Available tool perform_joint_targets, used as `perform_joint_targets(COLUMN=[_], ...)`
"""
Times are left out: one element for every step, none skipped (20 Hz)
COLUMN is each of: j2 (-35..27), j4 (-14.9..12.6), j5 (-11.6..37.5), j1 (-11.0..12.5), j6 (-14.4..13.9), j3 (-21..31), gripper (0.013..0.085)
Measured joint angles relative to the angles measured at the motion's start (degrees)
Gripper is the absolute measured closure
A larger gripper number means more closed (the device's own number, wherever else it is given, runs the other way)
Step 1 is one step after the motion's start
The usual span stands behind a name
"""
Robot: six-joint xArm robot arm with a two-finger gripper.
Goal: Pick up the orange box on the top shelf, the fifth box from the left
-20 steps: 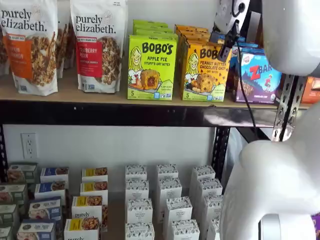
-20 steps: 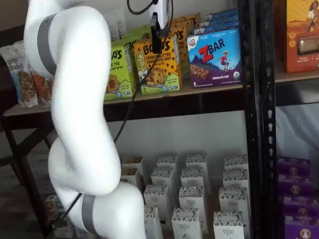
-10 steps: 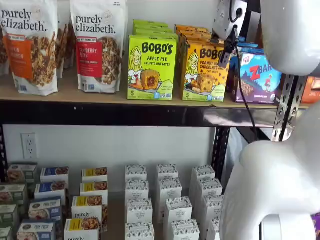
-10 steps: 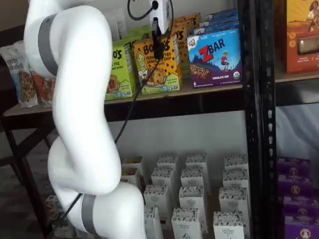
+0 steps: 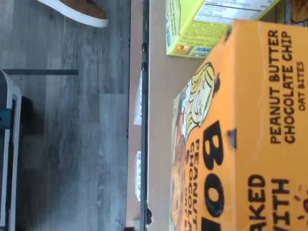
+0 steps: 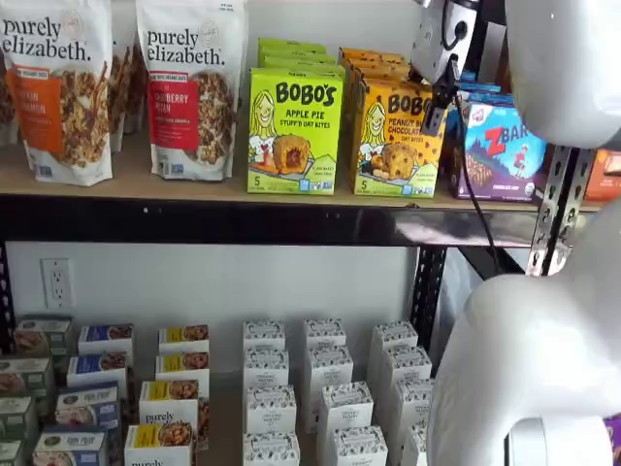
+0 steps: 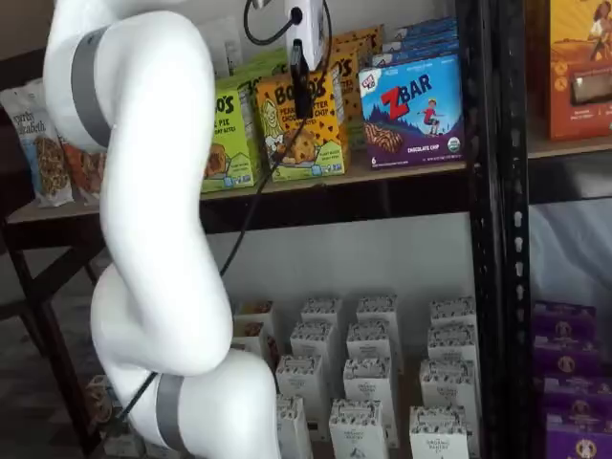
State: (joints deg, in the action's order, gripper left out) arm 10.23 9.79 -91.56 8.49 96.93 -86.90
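The white arm [image 7: 143,191] fills much of both shelf views and stands between the cameras and the top shelf [image 6: 223,184], a tan board with a black front rail. On this board the orange box [image 6: 396,136] stands upright at the front of its row, with the lime-green Apple Pie carton [image 6: 294,131] just beside it on one side and the ZBar box [image 6: 500,148] just beside it on the other. The gripper [image 7: 301,86] hangs in front of the upper part of the orange box; only a dark finger seen side-on shows, so though the pincer is wide open, I cannot tell if it touches the carton. In the wrist view the orange box [image 5: 240,134] is very near and large, near the shelf edge, with a corner of the green carton [image 5: 202,26] beside it. I judge the main risk to be the close neighbours: a finger that goes down off-centre could land on the green carton or the ZBar box and push it, or grip two cartons. A second risk is that a push on the upper front tips the tall carton backward into the row behind. A smaller one is the cable [image 6: 471,165], which hangs near the ZBar box and could catch on it.
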Motion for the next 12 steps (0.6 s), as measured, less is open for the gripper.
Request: perform_joint_targets(j2=[0.01, 0.03, 0.05, 0.09, 0.15, 0.17, 0.21, 0.22, 0.25, 0.29, 0.32, 0.34], j4=[-0.21, -0.38, -0.51, -0.65, -0.75, -0.79, -0.84, -0.83, -0.78, -0.73, -0.67, -0.61], j5=[0.04, 0.08, 0.14, 0.22, 0.33, 0.38, 0.46, 0.48, 0.53, 0.61, 0.65, 0.70], j1=[-0.11, -0.19, -0.25, -0.31, -0.36, -0.38, -0.41, -0.41, -0.40, -0.38, -0.35, -0.32], j6=[-0.07, -0.11, -0.15, -0.18, -0.20, -0.21, -0.23, -0.23, -0.22, -0.21, -0.18, -0.16], j3=[0.06, 0.15, 0.25, 0.37, 0.51, 0.57, 0.68, 0.71, 0.78, 0.85, 0.90, 0.95], gripper=[0.0130, 0.0130, 0.0130, 0.0130, 0.0130, 0.0130, 0.0170, 0.0210, 0.0210, 0.0250, 0.0250, 0.0290])
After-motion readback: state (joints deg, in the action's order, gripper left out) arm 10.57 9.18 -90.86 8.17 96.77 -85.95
